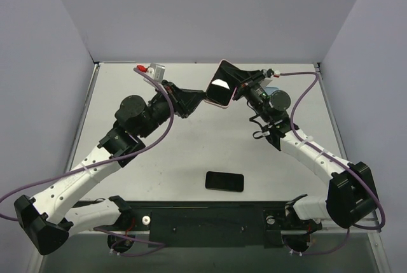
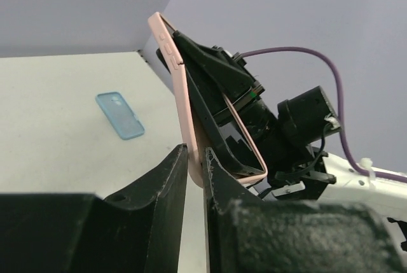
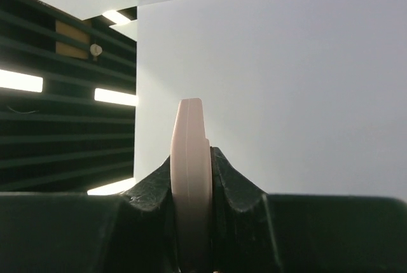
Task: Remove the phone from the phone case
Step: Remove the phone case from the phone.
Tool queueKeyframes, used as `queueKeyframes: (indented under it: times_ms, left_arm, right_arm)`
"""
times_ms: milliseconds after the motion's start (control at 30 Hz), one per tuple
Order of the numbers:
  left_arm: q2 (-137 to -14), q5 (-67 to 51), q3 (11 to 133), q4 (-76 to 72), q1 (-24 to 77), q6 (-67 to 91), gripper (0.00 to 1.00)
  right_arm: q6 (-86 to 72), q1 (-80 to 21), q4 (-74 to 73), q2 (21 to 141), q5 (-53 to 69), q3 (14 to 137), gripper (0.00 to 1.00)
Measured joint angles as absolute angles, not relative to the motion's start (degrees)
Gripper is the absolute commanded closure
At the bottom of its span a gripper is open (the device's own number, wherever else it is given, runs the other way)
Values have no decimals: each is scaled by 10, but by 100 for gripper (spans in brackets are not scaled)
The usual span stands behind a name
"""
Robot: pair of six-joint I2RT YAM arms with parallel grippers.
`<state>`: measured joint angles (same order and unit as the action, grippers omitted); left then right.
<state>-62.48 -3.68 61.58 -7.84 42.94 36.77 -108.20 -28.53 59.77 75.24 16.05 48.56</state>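
The pink phone case [image 1: 222, 85] is held up in the air over the far middle of the table, between both grippers. Its face inside the pink rim looks dark and glossy, with a bright reflection. My left gripper [image 1: 205, 98] is shut on the case's lower edge; in the left wrist view the jaws [image 2: 195, 158] pinch the pink rim [image 2: 181, 95]. My right gripper [image 1: 236, 88] is shut on the opposite side, and its wrist view shows the case [image 3: 191, 133] edge-on between the fingers [image 3: 191, 158]. I cannot tell whether a phone sits inside it.
A black phone [image 1: 224, 181] lies flat on the table [image 1: 159, 158] near the front middle. A light blue case [image 2: 119, 115] lies on the table at the far right, partly hidden behind the right arm in the top view [image 1: 270, 88]. Walls enclose the table.
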Motion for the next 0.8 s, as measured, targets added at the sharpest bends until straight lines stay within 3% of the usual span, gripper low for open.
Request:
queueKeyframes:
  times_ms: [367,433,467,567,633,800]
  left_arm:
    - [-624,-32,571,-86,425,359,100]
    - [-624,-44,571,-86,422,359,88]
    - [-623,-51,571,-86,420,359,71]
    - [-605,-63,568,-85,418,369,48]
    - [-578,-65,543,-89,418,384,27]
    - [-513,-75,488,-121,419,429,19]
  right_arm:
    - [-1038,-283,563,752,166,486,100]
    - [-1038,-279,564,752,175,486,100]
    - [-1038,-278,564,752,180,486,100]
    - [-1016,-273,570,745,199,477,100]
    - [-987,-275,575,725,212,470,100]
    - [-919,-291,576,678,220,470,100]
